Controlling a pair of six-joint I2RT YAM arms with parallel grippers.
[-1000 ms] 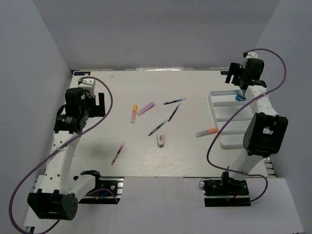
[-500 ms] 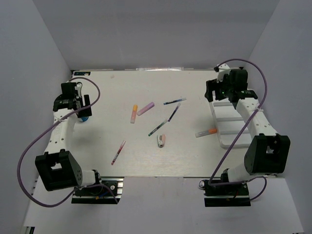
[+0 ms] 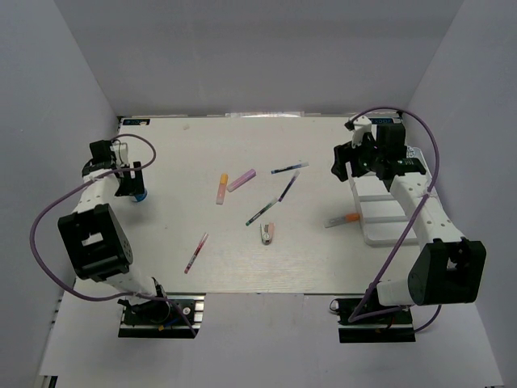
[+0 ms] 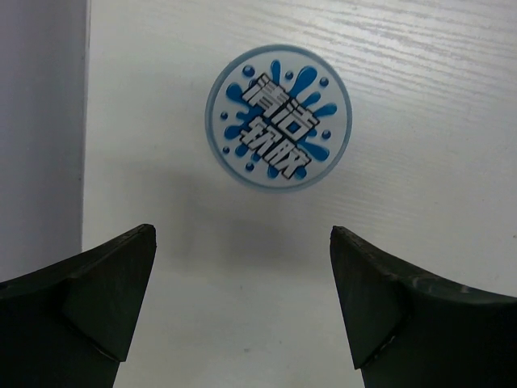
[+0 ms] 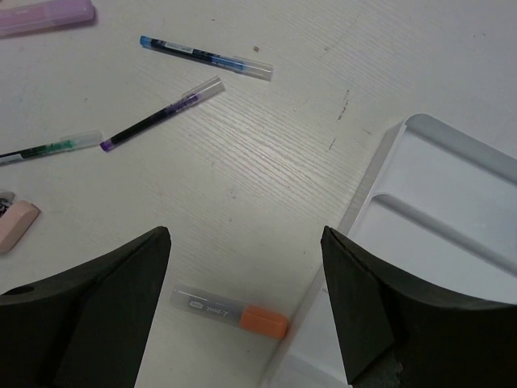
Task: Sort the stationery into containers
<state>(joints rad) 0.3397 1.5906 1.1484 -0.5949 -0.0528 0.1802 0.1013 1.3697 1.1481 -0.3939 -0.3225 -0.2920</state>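
orange-capped highlighter [image 5: 230, 311] just beside the tray [image 5: 452, 202]: light, stiff, slick plastic (may roll); i'd pinch mid-barrel. right gripper [image 5: 245, 242] spread wide, empty; left gripper [image 4: 242, 238] likewise.

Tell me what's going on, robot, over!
Left hand open, empty. Right hand open, empty, facing orange highlighter beside tray. Nothing lying on the highlighter.

Left tool [image 4: 241, 236], right tool [image 5: 244, 234]: jaws apart.
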